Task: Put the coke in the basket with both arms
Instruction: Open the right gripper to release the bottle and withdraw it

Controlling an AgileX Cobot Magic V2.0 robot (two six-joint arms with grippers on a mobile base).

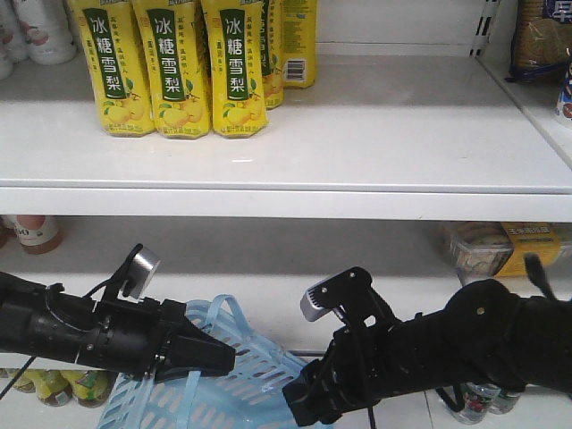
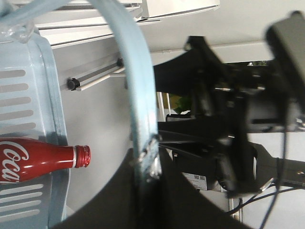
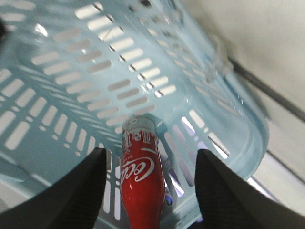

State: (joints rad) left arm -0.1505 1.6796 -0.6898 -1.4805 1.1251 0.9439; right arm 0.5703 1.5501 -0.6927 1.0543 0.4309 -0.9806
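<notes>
I count one coke (image 3: 139,179) lying inside one basket (image 3: 71,86) | my left claw (image 2: 147,164) clamps a basket handle (image 2: 136,76) | my right claw (image 3: 148,191) gapes wide | three pear-drink bottles (image 1: 174,67) front the far shelf (image 1: 357,134)

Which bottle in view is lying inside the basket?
The coke, the red-wrapped one with white script, lies in the light blue basket. The yellow pear-drink bottles differ: green labels, standing upright on the upper shelf.

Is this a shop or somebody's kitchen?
Probably a shop: white metal shelves hold rows of identical yellow pear-drink bottles, and a light blue plastic shopping basket sits below.
</notes>
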